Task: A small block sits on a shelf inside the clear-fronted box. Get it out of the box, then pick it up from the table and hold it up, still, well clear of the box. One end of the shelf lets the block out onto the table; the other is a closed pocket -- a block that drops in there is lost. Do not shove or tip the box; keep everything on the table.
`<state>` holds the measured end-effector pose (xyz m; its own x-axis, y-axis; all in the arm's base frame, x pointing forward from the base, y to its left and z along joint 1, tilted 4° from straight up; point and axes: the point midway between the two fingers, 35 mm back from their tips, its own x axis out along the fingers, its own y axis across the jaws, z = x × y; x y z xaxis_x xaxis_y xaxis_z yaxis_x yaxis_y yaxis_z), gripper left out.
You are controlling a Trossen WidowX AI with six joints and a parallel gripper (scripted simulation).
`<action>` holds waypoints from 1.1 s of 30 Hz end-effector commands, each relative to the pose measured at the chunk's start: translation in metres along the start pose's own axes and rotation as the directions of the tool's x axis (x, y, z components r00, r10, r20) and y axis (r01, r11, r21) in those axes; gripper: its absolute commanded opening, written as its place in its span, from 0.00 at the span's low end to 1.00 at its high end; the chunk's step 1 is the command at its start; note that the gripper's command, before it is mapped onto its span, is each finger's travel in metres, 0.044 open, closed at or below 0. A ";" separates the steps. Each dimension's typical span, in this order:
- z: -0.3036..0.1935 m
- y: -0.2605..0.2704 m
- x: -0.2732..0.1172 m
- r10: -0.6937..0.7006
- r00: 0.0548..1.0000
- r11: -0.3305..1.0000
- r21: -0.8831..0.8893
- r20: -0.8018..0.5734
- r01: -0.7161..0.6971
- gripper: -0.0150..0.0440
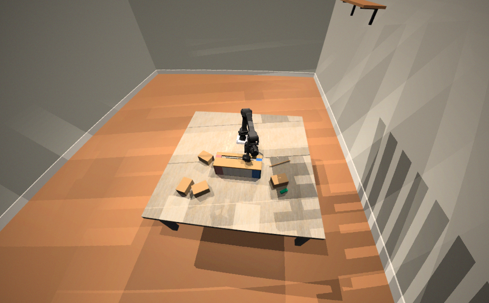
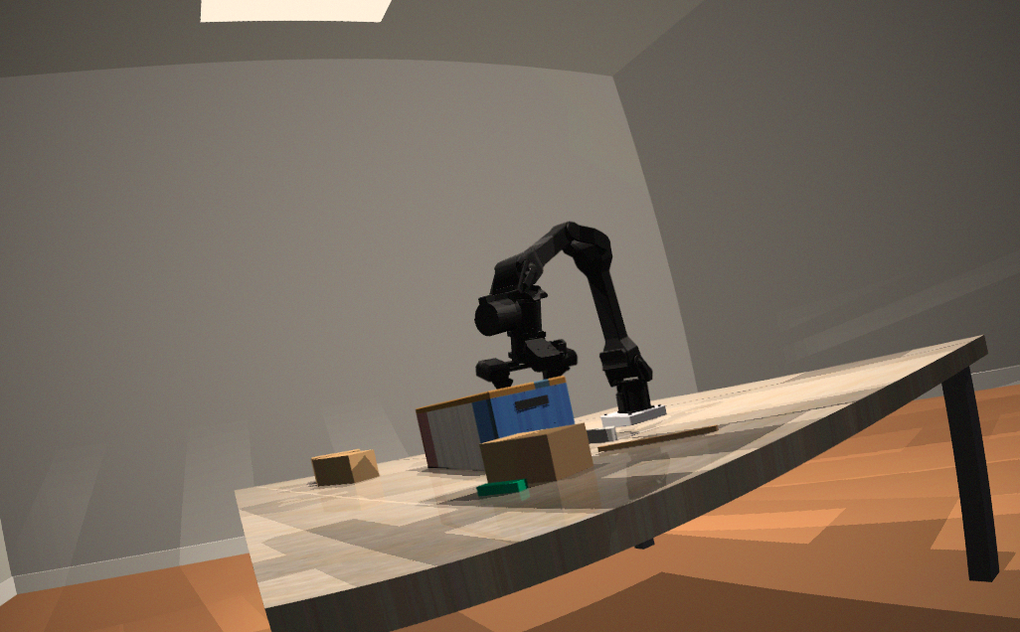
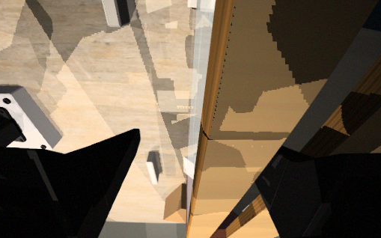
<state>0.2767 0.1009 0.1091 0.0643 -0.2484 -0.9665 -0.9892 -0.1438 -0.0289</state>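
— On the tabletop [image 1: 239, 214], where's the block?
— I cannot make it out; the box [image 2: 498, 423] hides its shelf from these views.
— And the hand [image 2: 526, 369]?
— Spread wide, holding nothing, right down at the box's top near the blue end, one finger [image 3: 72, 179] outside the clear front.
— Nearby?
— Cardboard cartons [image 1: 193, 186], a green piece [image 2: 501, 487], a stick [image 1: 279, 163].
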 end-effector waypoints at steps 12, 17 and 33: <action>-0.033 0.000 0.012 -0.002 1.000 1.000 -0.002 -0.004 0.002 0.93; -0.044 0.000 0.015 -0.002 1.000 1.000 -0.002 -0.005 0.002 0.93; -0.077 0.000 0.027 -0.002 1.000 1.000 -0.002 -0.009 0.002 0.93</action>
<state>0.2872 0.0279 0.1017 0.0608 -0.2530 -0.9656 -0.9895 -0.1421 -0.0250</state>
